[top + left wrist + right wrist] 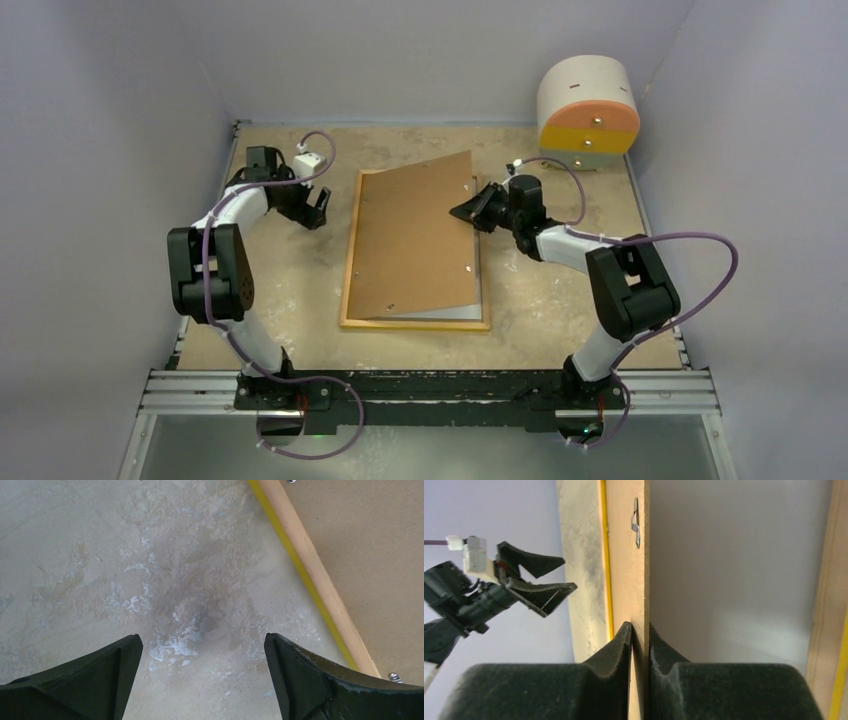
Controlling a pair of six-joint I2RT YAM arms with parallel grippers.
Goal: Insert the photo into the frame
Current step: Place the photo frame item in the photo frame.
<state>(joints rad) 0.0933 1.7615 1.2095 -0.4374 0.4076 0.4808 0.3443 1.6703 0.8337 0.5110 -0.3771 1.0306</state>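
The frame (415, 324) lies face down mid-table, its wood back up and a yellow edge showing in the left wrist view (320, 580). The brown backing board (415, 240) rests skewed over it, its right edge raised. My right gripper (468, 212) is shut on that raised edge (640, 630), one finger above and one below the board (626, 570). Under the board a pale grey surface (734, 580) fills the frame. The photo's printed side is hidden, and I cannot tell whether this surface is its back. My left gripper (318, 210) is open and empty over bare table left of the frame (202, 645).
A round-topped white, orange, yellow and green chest of drawers stands at the back right corner. Grey walls close the table on the left, back and right. Metal clips (635, 527) stick out of the board's top side. The left gripper shows across the frame in the right wrist view (539, 580).
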